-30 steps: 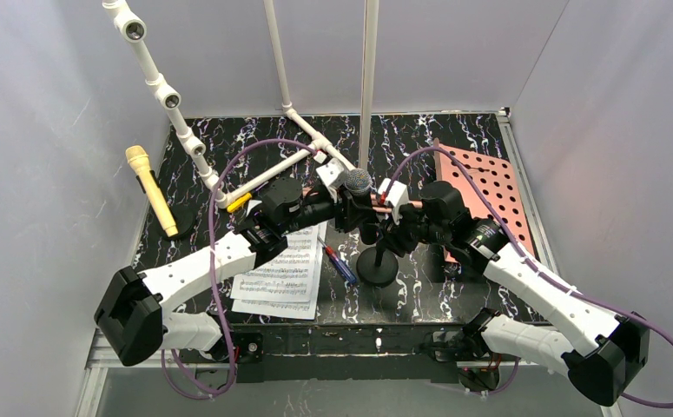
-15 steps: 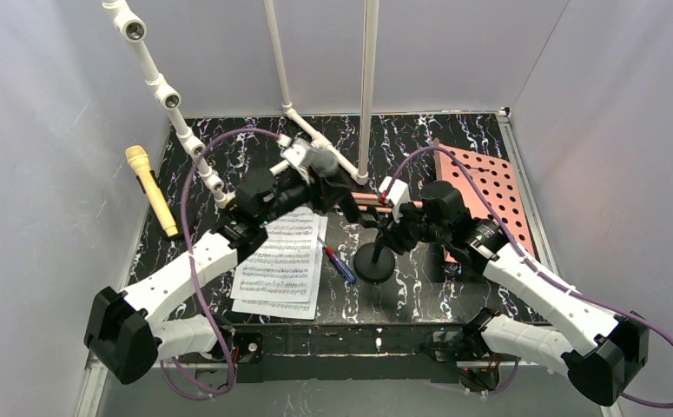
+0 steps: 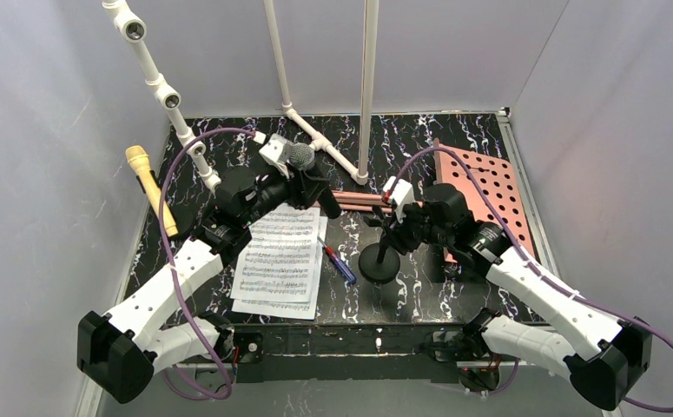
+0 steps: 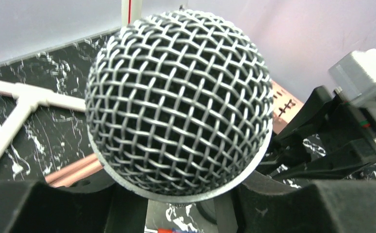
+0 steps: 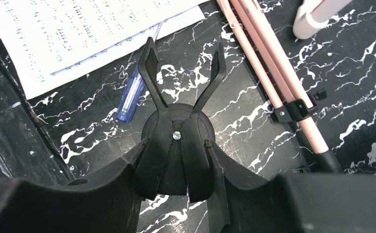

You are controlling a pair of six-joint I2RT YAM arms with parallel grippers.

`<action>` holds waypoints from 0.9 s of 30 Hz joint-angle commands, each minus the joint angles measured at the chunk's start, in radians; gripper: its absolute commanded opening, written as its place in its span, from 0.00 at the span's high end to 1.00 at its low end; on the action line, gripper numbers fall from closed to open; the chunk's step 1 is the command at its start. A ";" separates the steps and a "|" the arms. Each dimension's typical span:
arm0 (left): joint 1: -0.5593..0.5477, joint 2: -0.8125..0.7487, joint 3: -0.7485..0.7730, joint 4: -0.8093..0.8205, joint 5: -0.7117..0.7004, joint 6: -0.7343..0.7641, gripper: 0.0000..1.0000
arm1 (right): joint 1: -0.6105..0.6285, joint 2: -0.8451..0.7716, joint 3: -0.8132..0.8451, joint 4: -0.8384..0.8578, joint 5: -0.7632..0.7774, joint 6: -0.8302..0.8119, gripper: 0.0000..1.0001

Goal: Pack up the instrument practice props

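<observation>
My left gripper is shut on the black grey-headed microphone, held in the air above the sheet-music pages. Its mesh head fills the left wrist view, between my fingers. My right gripper is shut on the forked clip of a black round-based mic pole, which stands upright with its clip empty. The yellow microphone leans on another pole at the left. The pink perforated board lies at the right, its copper legs folded toward the middle.
A white pipe frame crosses the back left and rises at the back. A blue and red screwdriver lies between the pages and the pole's base. Grey walls close in the black marbled table.
My left gripper has drawn the black microphone out of the pole's clip and carried it left and toward the back. My right gripper has stayed on the pole.
</observation>
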 commanded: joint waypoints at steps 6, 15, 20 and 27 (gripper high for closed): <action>0.005 0.116 0.193 -0.427 0.073 -0.036 1.00 | -0.003 -0.082 -0.032 0.033 0.112 0.028 0.99; -0.002 0.223 0.167 -0.619 0.148 -0.262 1.00 | -0.002 -0.114 -0.052 0.067 0.131 0.038 0.99; -0.019 0.291 0.114 -0.654 0.138 -0.285 1.00 | -0.003 -0.120 -0.053 0.066 0.132 0.040 0.99; -0.049 0.410 0.089 -0.580 0.103 -0.306 1.00 | -0.003 -0.129 -0.059 0.073 0.134 0.044 0.99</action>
